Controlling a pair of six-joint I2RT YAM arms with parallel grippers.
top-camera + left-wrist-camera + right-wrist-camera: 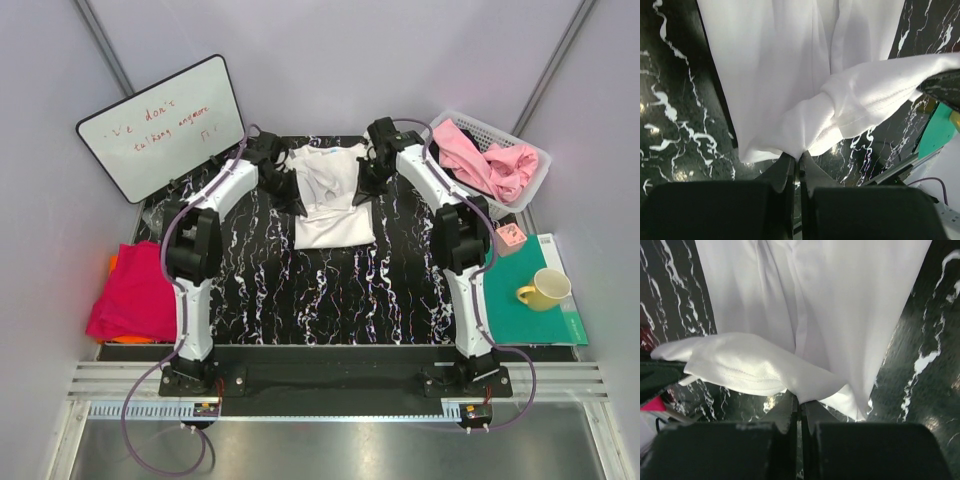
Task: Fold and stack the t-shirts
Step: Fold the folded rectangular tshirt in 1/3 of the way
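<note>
Left fingers (785,172) and right fingers (787,415) clamp the white t-shirt (335,215) at 12 o'clock, its fold seemingly at an early stage; pink shirts (480,160) at 2 o'clock lie unfolded.

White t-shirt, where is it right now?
Top view: the white t-shirt lies far-centre on the black table, pinched on either side by the left hand and right hand.

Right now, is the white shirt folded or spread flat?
Partly folded. The left claw and right claw each pinch a bunched part of the white shirt doubled over its body; the near half hangs from them.
</note>
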